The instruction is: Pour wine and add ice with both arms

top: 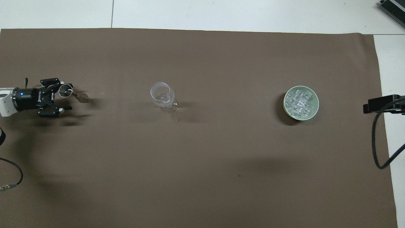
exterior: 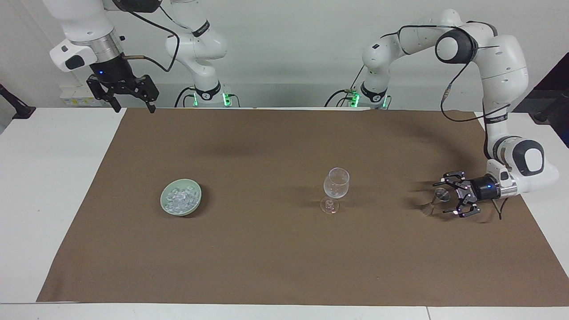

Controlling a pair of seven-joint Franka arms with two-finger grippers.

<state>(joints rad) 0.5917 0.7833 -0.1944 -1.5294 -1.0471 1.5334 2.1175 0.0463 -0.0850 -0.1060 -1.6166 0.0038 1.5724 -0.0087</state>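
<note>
Left end effector (exterior: 450,198) spread wide around one jigger (exterior: 440,194), right end effector (exterior: 131,95) open, waiting, one wine glass (exterior: 336,183)

A white tabletop (exterior: 53,178) covered mostly by a large brown mat (exterior: 266,249) stands against a plain pale wall (exterior: 289,44), evenly lit.

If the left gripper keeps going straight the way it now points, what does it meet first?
Most likely the small metal measuring cup: the left gripper lies level and open, its fingers either side of the cup's top. No contact shows yet. In that line stands the clear stemmed wine glass.
</note>
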